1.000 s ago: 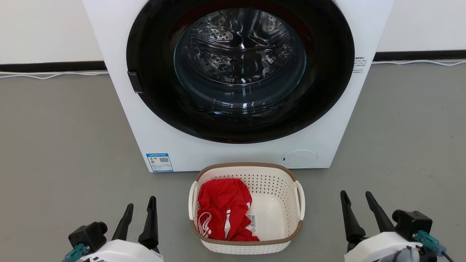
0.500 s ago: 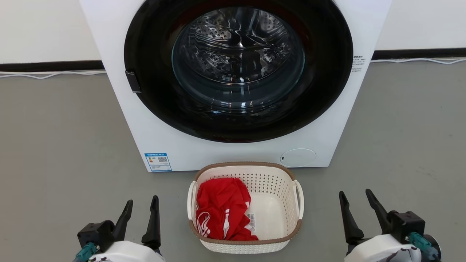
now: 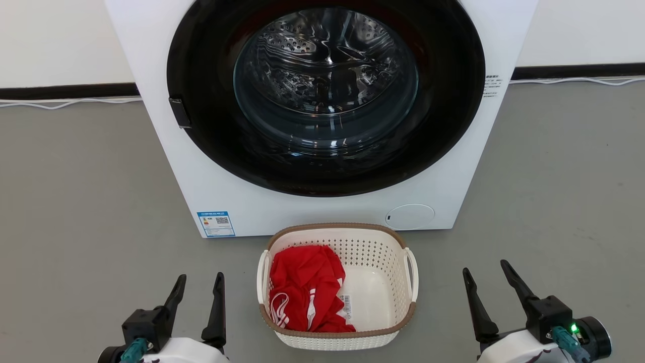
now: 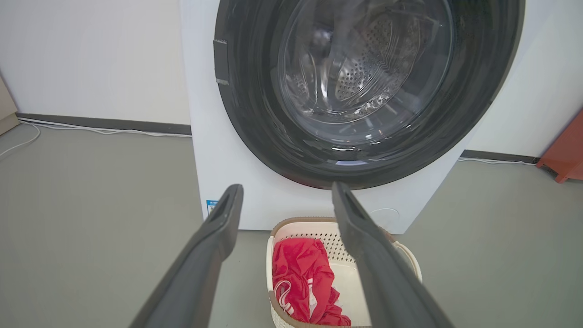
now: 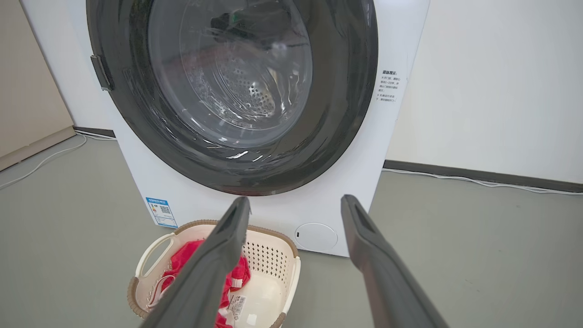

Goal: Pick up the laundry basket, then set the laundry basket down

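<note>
The left gripper (image 3: pixel 200 276) hovered open and empty. To its right, on the grey floor (image 3: pixel 75 201) just before the white front-loading washing machine (image 3: pixel 242 201), sat the small cream-white perforated plastic laundry basket (image 3: pixel 335 226). It held a red garment (image 3: pixel 302 292), and one loop handle faced each arm. The right gripper (image 3: pixel 484 266), likewise spread and empty, seemed slightly farther off.

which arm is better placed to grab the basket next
Left, narrowly. In the head view the left gripper, jaws open, sits slightly nearer the basket and its side handle than the right gripper, also open.
</note>
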`<state>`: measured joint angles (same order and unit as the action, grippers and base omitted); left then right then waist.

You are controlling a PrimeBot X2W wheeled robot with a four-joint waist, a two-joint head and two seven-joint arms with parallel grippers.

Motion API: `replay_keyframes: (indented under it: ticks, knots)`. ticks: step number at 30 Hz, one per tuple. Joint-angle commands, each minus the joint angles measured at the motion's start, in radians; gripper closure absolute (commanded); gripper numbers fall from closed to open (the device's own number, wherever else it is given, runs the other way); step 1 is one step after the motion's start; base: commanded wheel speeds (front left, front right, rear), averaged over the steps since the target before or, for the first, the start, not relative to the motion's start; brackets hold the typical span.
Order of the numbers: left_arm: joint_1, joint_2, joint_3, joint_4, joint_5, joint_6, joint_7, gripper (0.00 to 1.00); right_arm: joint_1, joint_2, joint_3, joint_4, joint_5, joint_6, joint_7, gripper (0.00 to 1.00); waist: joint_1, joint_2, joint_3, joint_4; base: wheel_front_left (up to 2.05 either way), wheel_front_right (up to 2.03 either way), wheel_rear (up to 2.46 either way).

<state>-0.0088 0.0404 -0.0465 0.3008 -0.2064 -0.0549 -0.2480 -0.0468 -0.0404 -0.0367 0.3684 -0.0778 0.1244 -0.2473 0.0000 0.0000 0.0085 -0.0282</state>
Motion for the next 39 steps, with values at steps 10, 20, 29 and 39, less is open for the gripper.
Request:
replay_keyframes:
  ticks: [10,20,29,39]
  knots:
    - [-0.023,0.01,0.02,-0.011,0.011,0.009,-0.014,0.0,-0.044,-0.01,0.02,-0.02,-0.006,0.006,-0.015,0.0,0.0,0.0,0.009,0.0,0.0,0.0,0.0]
    - [-0.057,0.01,0.008,-0.002,-0.008,0.01,-0.014,0.0,-0.067,-0.01,0.004,-0.018,-0.005,0.006,-0.015,0.0,0.0,0.0,0.057,0.008,0.0,0.0,0.0]
    - [-0.147,0.01,-0.019,0.042,-0.022,0.006,-0.014,0.0,-0.156,-0.01,-0.008,0.015,0.004,0.006,-0.015,0.0,0.0,0.0,0.156,0.012,0.0,0.0,0.0]
    - [-0.323,0.01,-0.052,0.199,-0.015,-0.003,-0.014,0.0,-0.335,-0.01,-0.028,0.174,0.031,0.006,-0.006,0.0,0.0,0.0,0.329,0.008,0.0,0.0,0.0]
